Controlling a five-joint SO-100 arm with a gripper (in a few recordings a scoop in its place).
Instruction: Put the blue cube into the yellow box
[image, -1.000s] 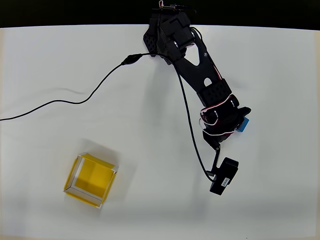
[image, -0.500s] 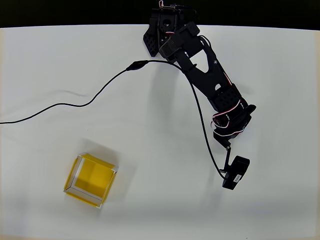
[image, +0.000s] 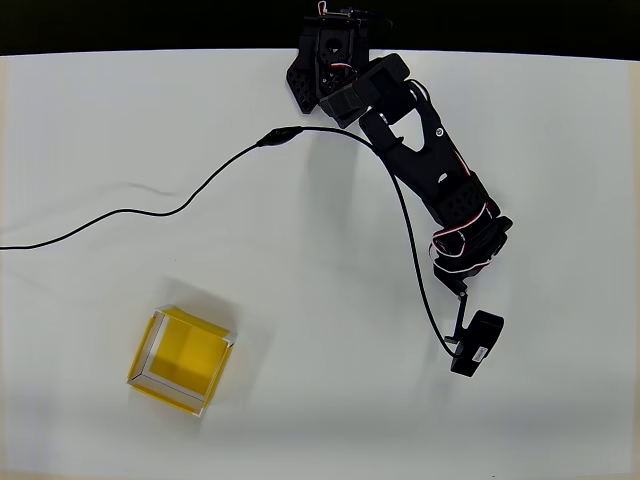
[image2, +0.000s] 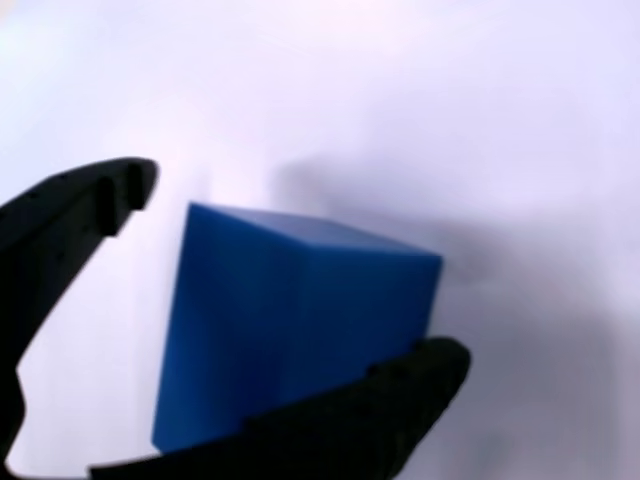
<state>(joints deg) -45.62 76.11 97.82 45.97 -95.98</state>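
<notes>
Here, going left to right across the overhead view, the cable (image: 150, 208) is trailing in from the left edge over the white table (image: 90, 120) and curving up toward the arm's base; the box (image: 183, 359) is sitting low on the left, open side up and turned a little askew, with nothing lying in it; the arm (image: 425, 170) is reaching from the top edge down to the right, well apart from the box, and its wrist is covering whatever lies beneath it. In the wrist view the gripper (image2: 290, 300) is standing wide open around the cube (image2: 290, 340); the left finger (image2: 70, 215) is standing clear of the blue face with table showing between, while the lower right finger (image2: 390, 395) is crossing in front of the cube's bottom corner, and whether it is touching cannot be told; nothing is being held yet. The fingers look to be straddling the cube so that closing would pinch its opposite faces, so the step in hand seems to be the grasp, with the carry across to the box not yet begun.
</notes>
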